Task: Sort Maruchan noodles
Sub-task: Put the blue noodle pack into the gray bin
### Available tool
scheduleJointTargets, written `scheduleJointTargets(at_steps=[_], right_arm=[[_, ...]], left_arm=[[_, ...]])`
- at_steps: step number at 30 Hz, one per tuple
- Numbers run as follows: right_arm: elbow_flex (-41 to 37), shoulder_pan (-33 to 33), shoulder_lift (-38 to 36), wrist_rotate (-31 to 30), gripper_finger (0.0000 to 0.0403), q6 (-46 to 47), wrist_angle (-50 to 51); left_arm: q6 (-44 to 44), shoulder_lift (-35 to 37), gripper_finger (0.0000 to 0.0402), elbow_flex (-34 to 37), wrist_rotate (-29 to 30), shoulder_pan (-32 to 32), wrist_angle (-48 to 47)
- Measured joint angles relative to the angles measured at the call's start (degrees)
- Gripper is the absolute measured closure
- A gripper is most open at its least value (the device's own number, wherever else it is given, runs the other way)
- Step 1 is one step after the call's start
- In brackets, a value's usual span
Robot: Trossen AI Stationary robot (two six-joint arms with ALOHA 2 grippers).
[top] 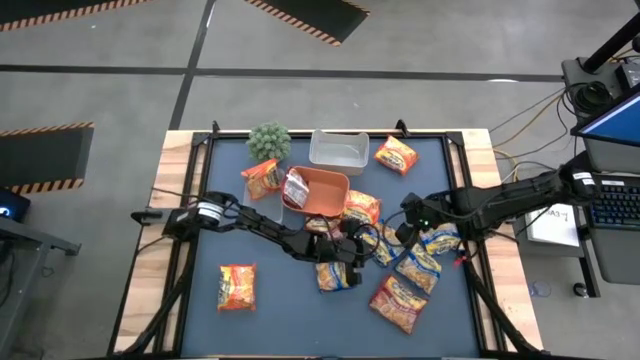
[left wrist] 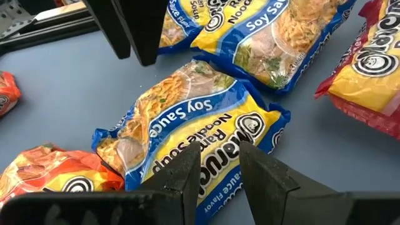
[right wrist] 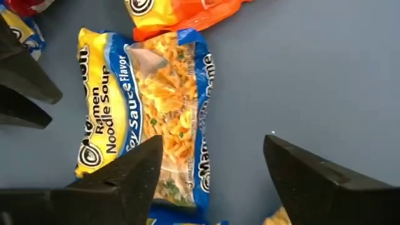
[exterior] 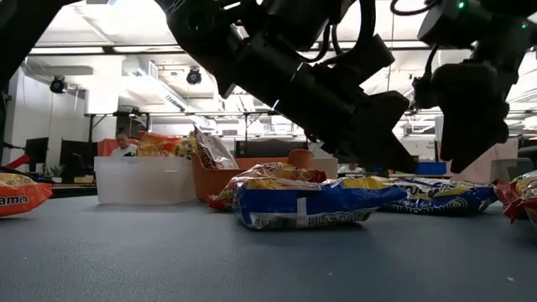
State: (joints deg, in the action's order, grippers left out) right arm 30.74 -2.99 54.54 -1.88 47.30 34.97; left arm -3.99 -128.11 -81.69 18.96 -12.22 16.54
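The right gripper [right wrist: 209, 178], fingers spread, hangs above a blue-and-yellow packet [right wrist: 147, 112] at table centre; the left gripper [left wrist: 219, 172], fingers narrowly parted and empty, waits at its nine o'clock; next, a descent to pinch it.

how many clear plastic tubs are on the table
2: one clear tub sits at the mat's far edge, another just left of the orange tray. No third shows, though one may be hidden.

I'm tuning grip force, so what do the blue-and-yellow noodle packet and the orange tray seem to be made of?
Blue-and-yellow noodle packet: thin glossy plastic film, judging by its crinkles, sheen and clear window. Orange tray: probably rigid moulded plastic, smooth and evenly coloured, though the surface finish is hard to judge.
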Motion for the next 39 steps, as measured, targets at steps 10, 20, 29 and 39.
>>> scheduleJointTargets(at_steps=[10, 20, 29, 39], right_arm=[[-4.83, 4.51, 0.79, 6.52, 0.0097, -2.88, -10.69], [-5.66, 4.91, 3.99, 7.95, 0.0097, -4.31, -14.16], [-6.3, 4.9, 5.4, 9.83, 0.0096, -4.84, -16.88], [-11.74, 4.93, 9.46, 18.0, 0.0098, -3.57, -34.9]], left_arm=[[0.02, 0.0, 0.0308, 0.07, 0.0, 0.44, -0.19], [0.51, -1.19, 0.0308, 0.09, -0.02, 0.47, 1.02], [1.75, -2.61, 0.0308, 0.02, -0.02, 0.45, 1.18], [3.86, -3.65, 0.0309, -0.02, -0.08, 0.42, 0.16]])
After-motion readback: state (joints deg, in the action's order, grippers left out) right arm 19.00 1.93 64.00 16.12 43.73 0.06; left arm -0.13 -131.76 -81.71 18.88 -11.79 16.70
